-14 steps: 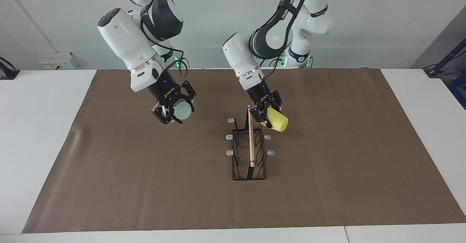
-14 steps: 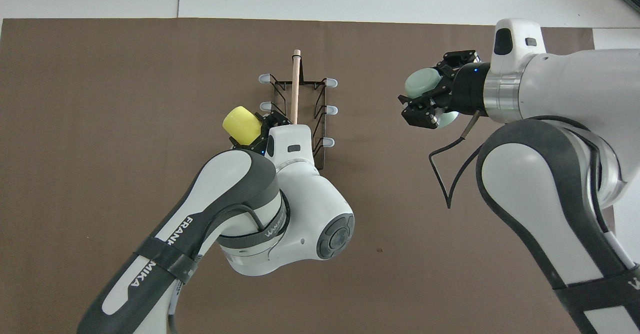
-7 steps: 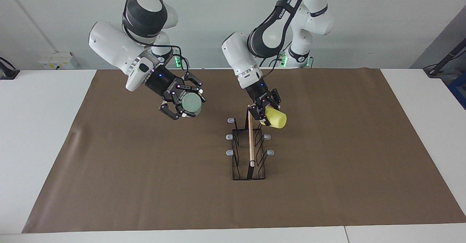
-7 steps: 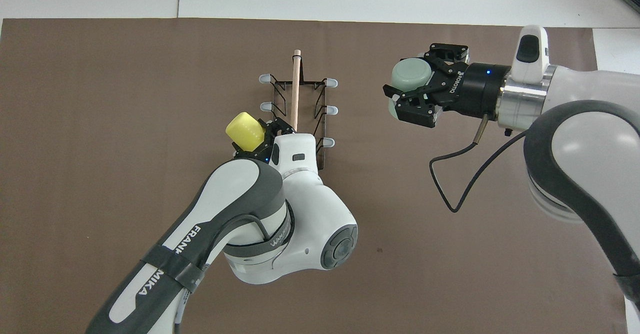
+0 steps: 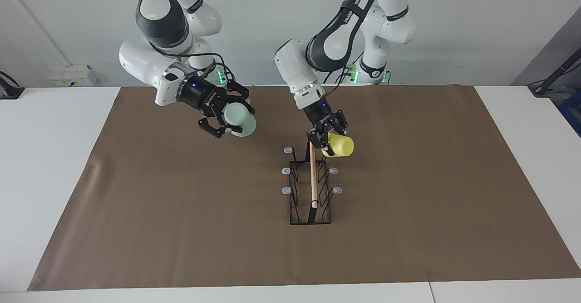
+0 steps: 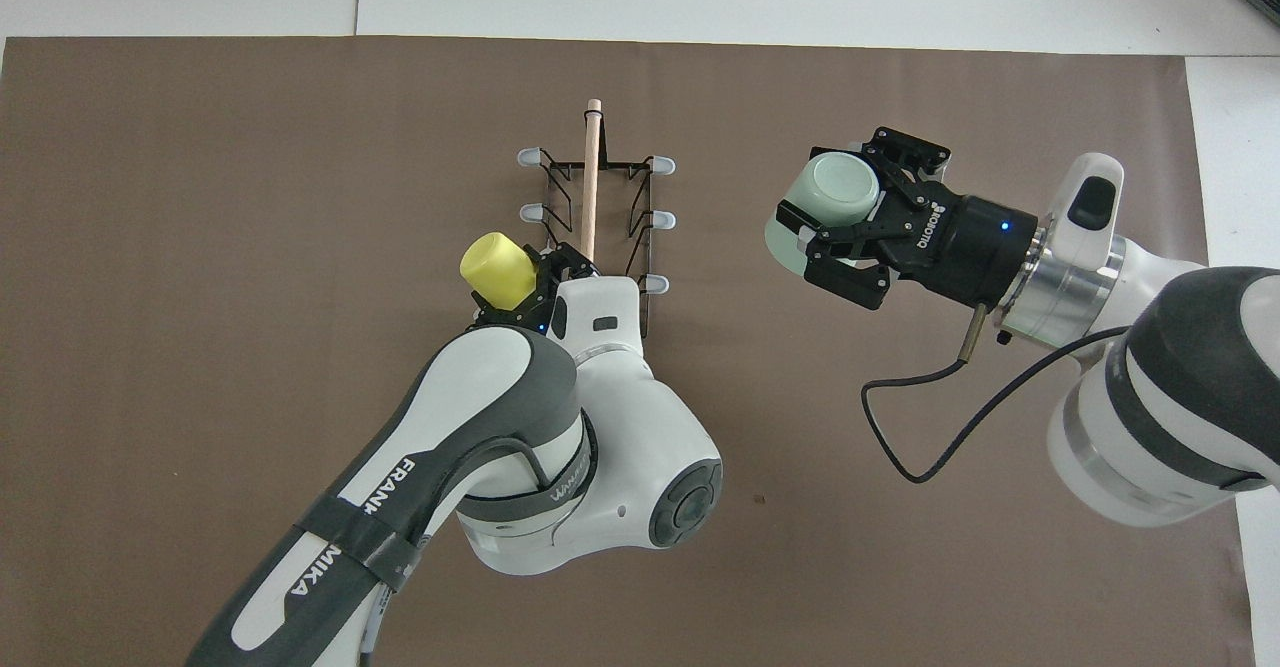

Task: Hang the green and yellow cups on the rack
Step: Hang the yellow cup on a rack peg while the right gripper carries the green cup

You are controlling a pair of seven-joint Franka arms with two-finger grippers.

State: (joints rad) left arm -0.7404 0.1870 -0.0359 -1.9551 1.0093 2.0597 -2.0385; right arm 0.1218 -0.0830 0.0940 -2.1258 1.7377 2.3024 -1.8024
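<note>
The rack (image 5: 312, 189) stands mid-mat, a black wire frame with a wooden rod on top and grey-tipped pegs; it also shows in the overhead view (image 6: 592, 197). My left gripper (image 5: 328, 140) is shut on the yellow cup (image 5: 340, 146), which lies tilted on its side at the rack's end nearest the robots, on the left arm's side, hiding the peg there. In the overhead view the left gripper (image 6: 518, 292) holds the yellow cup (image 6: 497, 267) beside the rod. My right gripper (image 5: 228, 120) is shut on the green cup (image 5: 240, 119), in the air over the mat toward the right arm's end; there too the right gripper (image 6: 848, 222) grips the green cup (image 6: 835, 199).
A brown mat (image 5: 181, 230) covers the white table (image 5: 50, 157). A black cable (image 6: 920, 417) hangs from the right wrist over the mat. Five grey peg tips of the rack show bare.
My right gripper has swung the green cup toward the rack and the robots, turning it more level. My left gripper has drawn the yellow cup slightly toward the robots, against the rack's end.
</note>
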